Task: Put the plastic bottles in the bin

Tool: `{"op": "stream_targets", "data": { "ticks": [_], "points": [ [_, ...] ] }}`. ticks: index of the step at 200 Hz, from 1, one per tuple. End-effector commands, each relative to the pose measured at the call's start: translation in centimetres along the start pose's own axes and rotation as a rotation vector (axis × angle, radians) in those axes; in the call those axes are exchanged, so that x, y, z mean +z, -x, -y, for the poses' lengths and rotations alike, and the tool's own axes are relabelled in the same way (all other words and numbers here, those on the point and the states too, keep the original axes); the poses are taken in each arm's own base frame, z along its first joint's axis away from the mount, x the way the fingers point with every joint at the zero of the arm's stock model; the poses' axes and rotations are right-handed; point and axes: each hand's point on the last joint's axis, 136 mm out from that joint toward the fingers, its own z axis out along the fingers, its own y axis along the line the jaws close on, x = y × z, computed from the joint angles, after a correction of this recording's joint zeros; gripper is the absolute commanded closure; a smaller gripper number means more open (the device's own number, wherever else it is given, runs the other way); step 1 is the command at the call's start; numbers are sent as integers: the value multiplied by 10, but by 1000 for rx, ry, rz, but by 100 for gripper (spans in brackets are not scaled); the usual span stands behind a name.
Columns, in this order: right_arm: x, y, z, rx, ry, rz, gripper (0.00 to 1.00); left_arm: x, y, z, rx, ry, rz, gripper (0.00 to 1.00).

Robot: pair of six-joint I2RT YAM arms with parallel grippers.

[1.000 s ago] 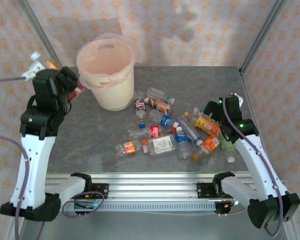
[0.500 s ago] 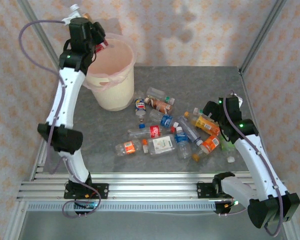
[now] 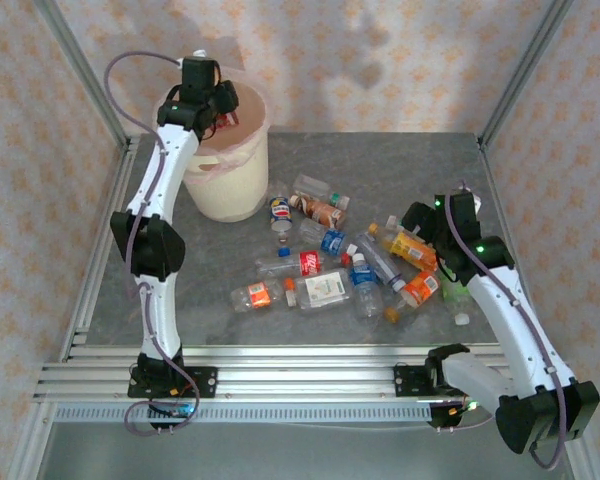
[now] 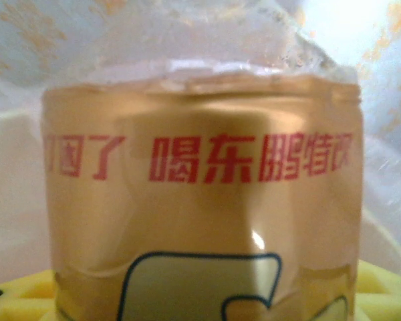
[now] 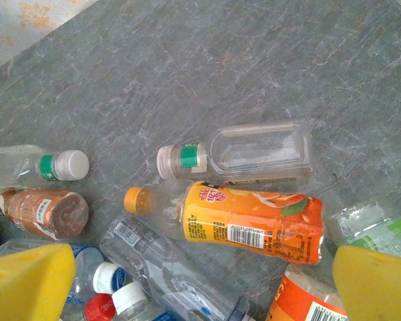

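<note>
- Amber plastic is filling the left wrist view: the left fingers (image 3: pixel 218 105) are clamping an amber bottle (image 4: pixel 200 200) with red lettering, right over the pink-lined mouth of the bin (image 3: pixel 230 190).
- By my reading, that bottle is hanging ready for release and is not yet dropped.
- About a dozen bottles (image 3: pixel 330 262) are lying scattered on the grey surface (image 3: pixel 180 290) to the right of the bin, the nearest just beside its base.
- The right fingers (image 3: pixel 420 218) are standing wide apart with nothing between them. They are hovering over the end of the scatter farthest from the bin, above an orange-labelled bottle (image 5: pixel 250 217) and a clear square bottle (image 5: pixel 260 152).
- I cannot tell whether any bottles are lying inside the bin, and most of the job is looking undone.
</note>
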Motion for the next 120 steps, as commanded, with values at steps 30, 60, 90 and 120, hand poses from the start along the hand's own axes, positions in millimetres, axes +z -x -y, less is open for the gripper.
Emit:
{"op": "stream_targets", "data": {
  "ticks": [30,60,90,120],
  "points": [
    [2,-5,1,15,-11,-21,1,25,-56,-9,145,24,-179,70],
    [5,-7,1,14,-16,-32,1,34,-82,-21,179,57,-240,69],
    [6,-8,2,15,-19,-32,1,37,-100,-28,216,71,-286,69],
    [7,-9,3,15,-25,-34,1,33,-120,-39,262,94,-352,69]
  ]
}}
